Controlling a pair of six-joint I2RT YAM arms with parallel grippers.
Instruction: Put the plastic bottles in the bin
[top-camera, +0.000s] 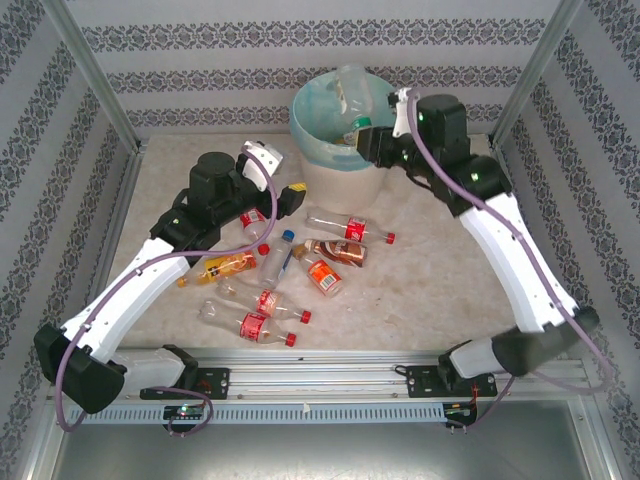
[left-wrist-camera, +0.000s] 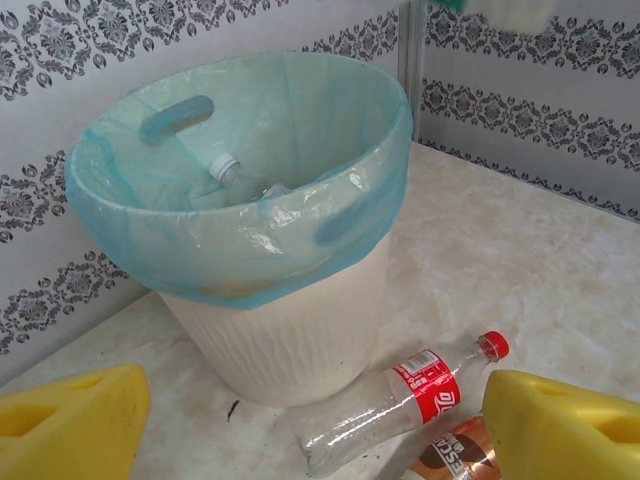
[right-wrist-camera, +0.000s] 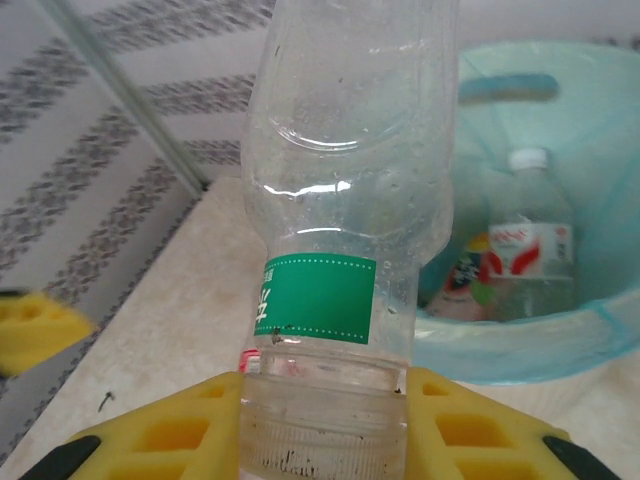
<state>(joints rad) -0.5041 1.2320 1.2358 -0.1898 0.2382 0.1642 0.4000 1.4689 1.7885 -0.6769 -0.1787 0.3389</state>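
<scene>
- Right tool (right-wrist-camera: 320, 430) clamped on a green-labelled bottle (right-wrist-camera: 350, 200) near the bin (right-wrist-camera: 530, 350).
- Left tool (left-wrist-camera: 315, 425) apart, empty.
- Released early, it may clip the rim and fall outside.

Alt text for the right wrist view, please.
A clear plastic bottle with a green label is clamped between the yellow jaws of the right gripper. Behind it, the turquoise-lined round bin holds a white-capped, red-labelled clear bottle.
</scene>
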